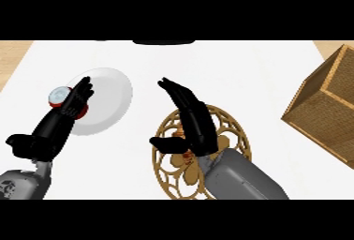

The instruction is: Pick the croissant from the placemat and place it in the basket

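Observation:
A gold openwork round placemat lies at the centre front of the white counter. My right hand hovers over it with straight fingers and the thumb spread to the left, open. Only a small brown bit of the croissant shows between thumb and palm; the hand hides the rest. The woven basket stands at the right edge, well apart from the hand. My left hand rests open at the left, fingers up, over a white plate.
The white plate at the left carries a small round red and pale blue object, partly behind my left hand. A dark object sits at the counter's far edge. Bare counter lies between placemat and basket.

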Controlling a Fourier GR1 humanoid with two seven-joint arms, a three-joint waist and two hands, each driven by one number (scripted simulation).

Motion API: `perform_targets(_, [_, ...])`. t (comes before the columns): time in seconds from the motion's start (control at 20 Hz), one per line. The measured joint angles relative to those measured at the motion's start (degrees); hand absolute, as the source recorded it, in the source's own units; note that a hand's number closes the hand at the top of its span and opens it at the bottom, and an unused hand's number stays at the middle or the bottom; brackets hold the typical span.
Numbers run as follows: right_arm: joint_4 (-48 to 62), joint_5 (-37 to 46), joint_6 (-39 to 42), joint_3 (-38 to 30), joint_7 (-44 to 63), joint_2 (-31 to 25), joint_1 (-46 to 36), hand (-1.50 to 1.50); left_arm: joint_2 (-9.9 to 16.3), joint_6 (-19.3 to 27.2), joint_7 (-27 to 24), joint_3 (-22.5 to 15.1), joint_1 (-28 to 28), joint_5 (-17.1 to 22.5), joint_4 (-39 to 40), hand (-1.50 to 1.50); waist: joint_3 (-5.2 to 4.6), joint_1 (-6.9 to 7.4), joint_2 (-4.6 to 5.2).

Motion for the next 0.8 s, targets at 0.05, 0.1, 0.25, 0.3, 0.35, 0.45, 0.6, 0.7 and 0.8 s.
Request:
perform_targets(0.05, [-0.1, 2.62, 0.45, 0.1, 3.43, -1.02, -1.32, -1.5, -0.11, 0.27, 0.2, 0.02, 0.15, -0.1, -0.1, 0.0, -0.02, -0.34, -0.23])
perform_targets(0.1, [-0.18, 4.89, 1.57, 0.21, 6.97, -2.12, -2.53, -1.5, 0.21, 0.01, 0.15, 0.33, 0.44, 0.06, 0.07, 0.0, -0.05, -0.64, -0.41])
perform_targets(0.25, [-0.56, 9.27, 8.97, 0.87, 16.9, -5.25, -6.98, -1.5, 0.36, 0.04, 0.01, 0.79, 0.34, -0.13, 0.92, 0.0, -0.12, -1.29, -0.62])
perform_targets(0.3, [-0.95, 9.79, 12.38, 1.35, 19.93, -6.1, -8.17, -1.5, 0.43, -0.11, -0.11, 0.86, 0.37, -0.1, 0.89, 0.0, -0.12, -1.32, -0.67])
perform_targets(0.35, [-1.64, 9.48, 16.21, 1.57, 22.8, -6.66, -9.6, -1.5, 0.01, 0.2, -0.03, 0.57, 0.35, -0.32, 0.79, 0.0, -0.11, -1.36, -0.72])
perform_targets(0.45, [-3.98, 7.71, 23.79, 1.81, 28.5, -7.3, -11.7, -1.5, -0.38, 0.32, -0.06, 0.38, 0.21, -0.49, 0.81, 0.0, -0.06, -1.42, -0.68])
perform_targets(0.6, [-9.33, 3.3, 34.36, 1.36, 36.84, -7.94, -13.73, -1.5, -0.64, 0.38, -0.46, 0.32, 0.89, -0.7, 0.57, 0.0, 0.04, -1.33, -0.6])
perform_targets(0.7, [-13.54, -0.26, 39.93, 0.08, 41.75, -8.06, -14.94, -1.5, -0.44, 0.09, -0.58, 0.48, 1.17, -0.75, 0.22, 0.0, 0.1, -1.07, -0.44])
perform_targets(0.8, [-17.69, -3.82, 44.01, -1.54, 45.2, -8.34, -15.82, -1.5, -0.54, 0.05, 0.38, 0.76, 0.32, -0.57, -0.28, 0.0, 0.16, -0.89, -0.25])
